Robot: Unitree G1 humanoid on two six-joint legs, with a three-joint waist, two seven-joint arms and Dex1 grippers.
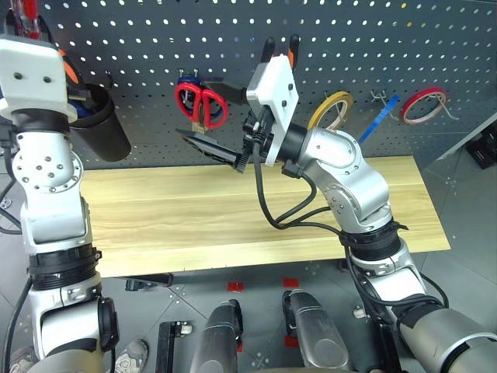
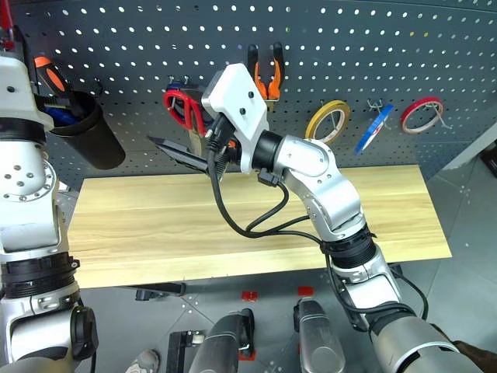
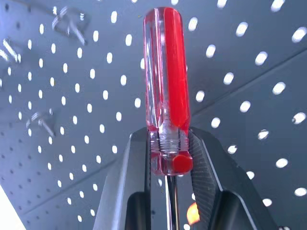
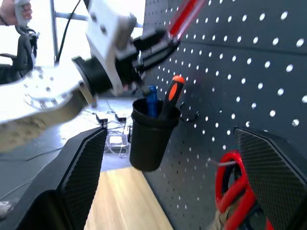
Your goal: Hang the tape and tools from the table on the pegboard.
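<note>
Red screwdriver (image 3: 165,91) pinched, right jaws wide.

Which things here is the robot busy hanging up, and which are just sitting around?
Part of the job:
screwdriver with clear red handle, held in the left gripper
red-handled scissors, pliers and blue, yellow and red tape, all on the pegboard

Just sitting around:
black cup
table

Lighting: even and bright in both eye views; counter (image 1: 233,225) evenly lit, pegboard (image 1: 349,47) free of glare. Right wrist view: strong backlight, window area blown out, the arm seen there blurred, possibly motion. Left wrist view: screwdriver (image 3: 167,91) sharp, pegboard holes soft.
</note>
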